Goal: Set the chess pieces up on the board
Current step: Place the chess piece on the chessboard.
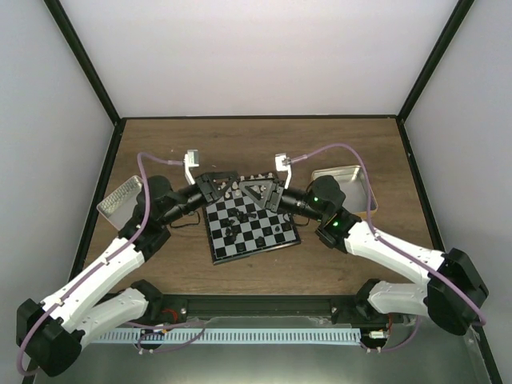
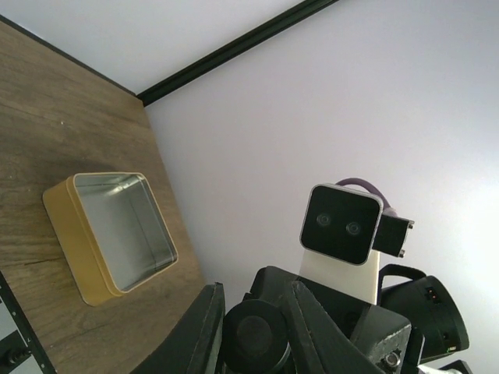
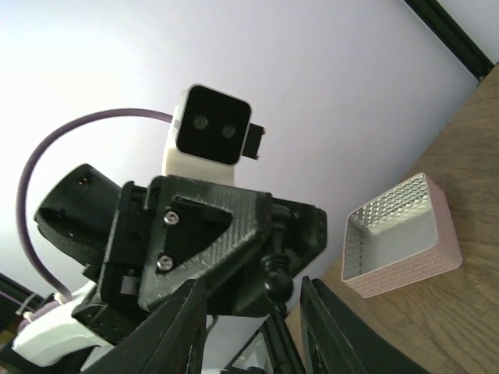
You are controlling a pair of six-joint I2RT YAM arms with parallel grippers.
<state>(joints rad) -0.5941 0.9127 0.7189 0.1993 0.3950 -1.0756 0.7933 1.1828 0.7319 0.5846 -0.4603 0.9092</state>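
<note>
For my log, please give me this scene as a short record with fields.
board: chessboard at table centre, slightly rotated
pieces: several black chess pieces scattered on squares
left tool: over the board's far left edge; nearly shut
right tool: over the far right edge; partly open
tins: gold tin right, pink tin left, both empty

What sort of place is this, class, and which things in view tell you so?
Probably a robot test cell or lab bench, not a home. A wooden table stands boxed in by plain white walls with black frame posts, and two robot arms are bolted at its near edge, meeting over a small chessboard.
</note>
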